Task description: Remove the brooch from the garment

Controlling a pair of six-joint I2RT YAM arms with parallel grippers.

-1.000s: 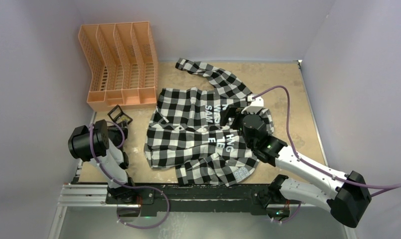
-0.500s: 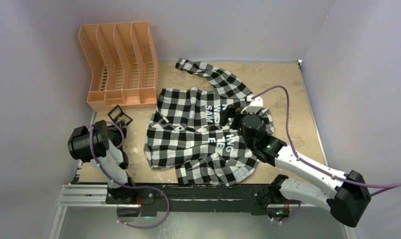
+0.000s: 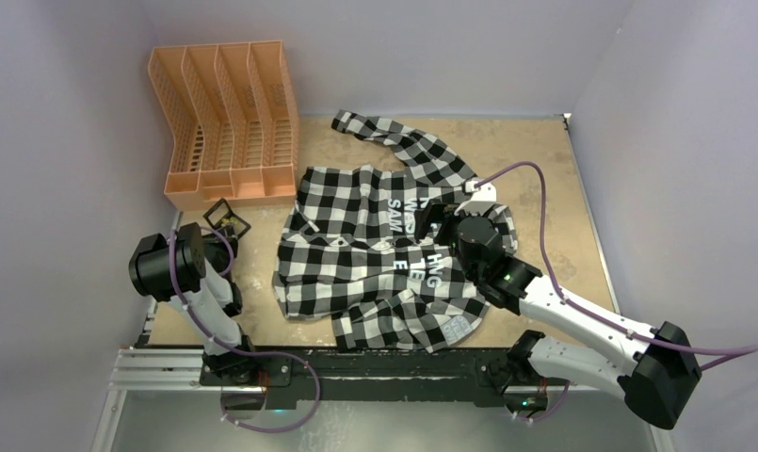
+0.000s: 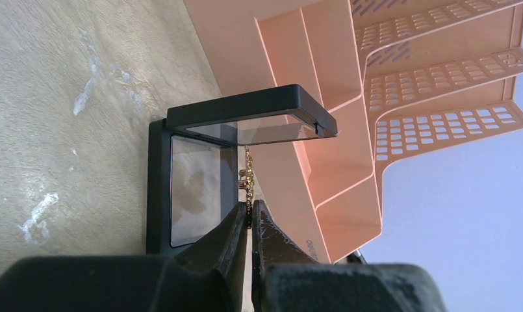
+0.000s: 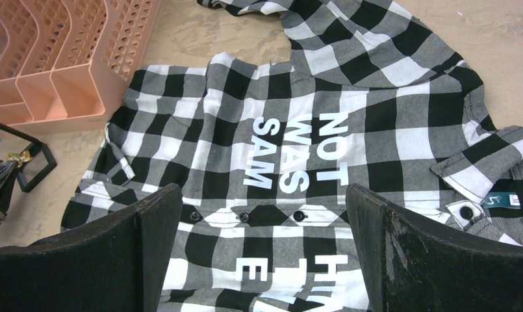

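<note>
The brooch is off the garment. The left gripper pinches it, with the jaws pressed together on its lower edge. It is held upright at the open side of a small black display box, between the raised lid and the base. Whether it touches the box I cannot tell. Seen from above, this place is at 9 o'clock from the garment, with the orange file organizer at 12 o'clock from the box. The garment lies spread flat on the table. The right gripper hangs over its white lettering, with the jaws spread wide and holding nothing.
</note>
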